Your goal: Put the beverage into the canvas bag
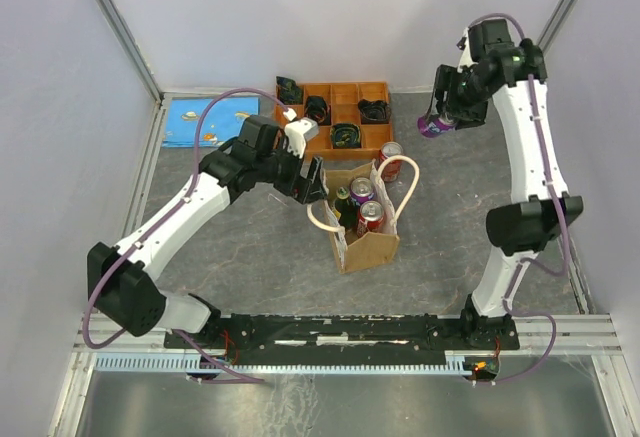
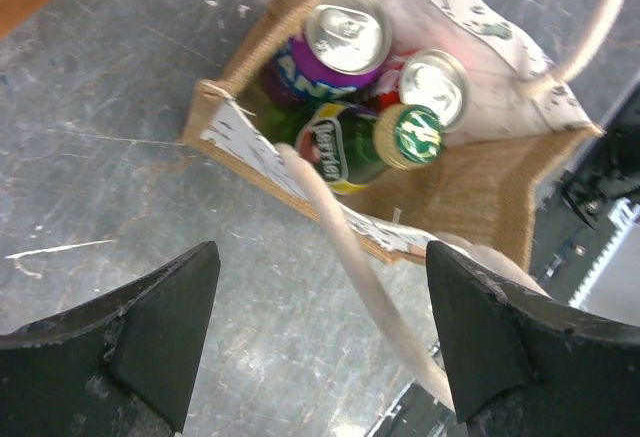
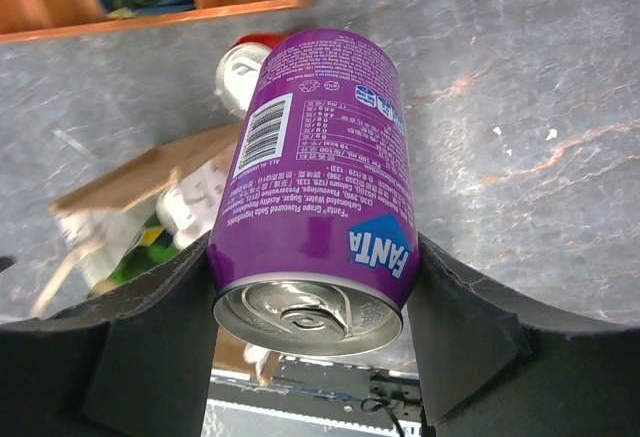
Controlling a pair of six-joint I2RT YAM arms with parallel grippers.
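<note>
Purple Fanta can is clamped tight in the right jaws, well apart from the canvas bag, off to its right and farther back. Left jaws stand wide apart, holding nothing, just left of the bag. Inside the bag stand 2 cans and 1 green bottle
</note>
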